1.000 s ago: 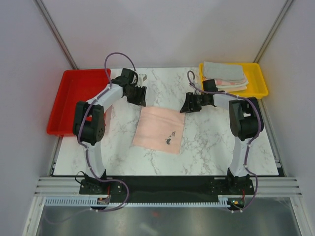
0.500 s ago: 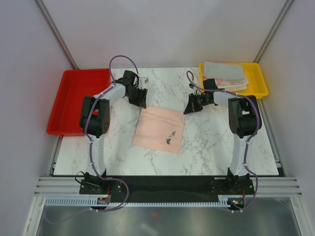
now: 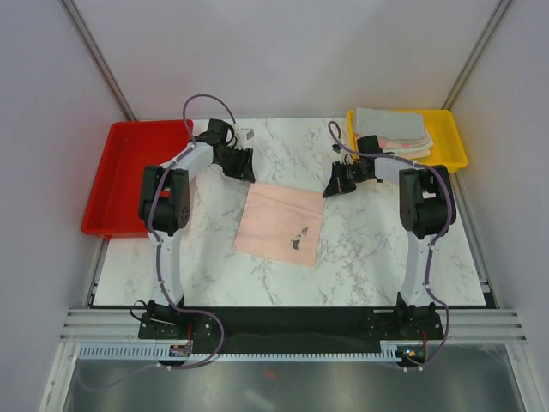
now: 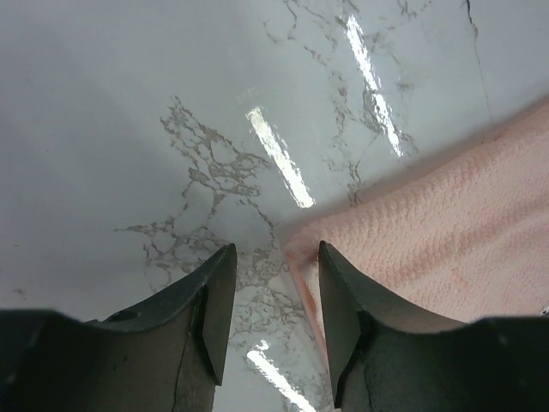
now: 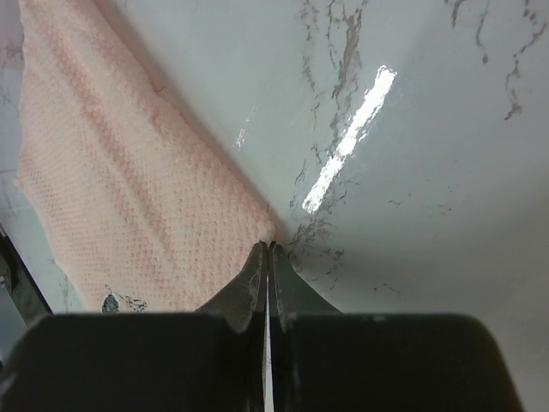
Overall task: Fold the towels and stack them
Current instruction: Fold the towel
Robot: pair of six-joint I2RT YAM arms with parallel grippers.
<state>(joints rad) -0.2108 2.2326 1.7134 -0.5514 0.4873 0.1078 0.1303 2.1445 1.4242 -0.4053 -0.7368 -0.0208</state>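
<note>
A pink towel [image 3: 280, 223] lies flat in the middle of the marble table, a small dark print near its front right corner. My left gripper [image 3: 243, 172] is open and low at the towel's far left corner; in the left wrist view that gripper [image 4: 274, 257] straddles the corner, the towel [image 4: 446, 223] reaching under the right finger. My right gripper [image 3: 330, 189] is at the far right corner. In the right wrist view it [image 5: 268, 247] is shut, with the towel's [image 5: 129, 172] corner pinched at its tips. More folded towels [image 3: 390, 129] are stacked in the yellow tray.
A yellow tray [image 3: 455, 146] stands at the back right, just behind the right arm. A red tray [image 3: 120, 180] sits at the left edge, beside the left arm. Grey walls close in on both sides and the back.
The right gripper has gone from open to shut on the towel's far right corner. The left gripper has settled lower at the far left corner and stays open.
</note>
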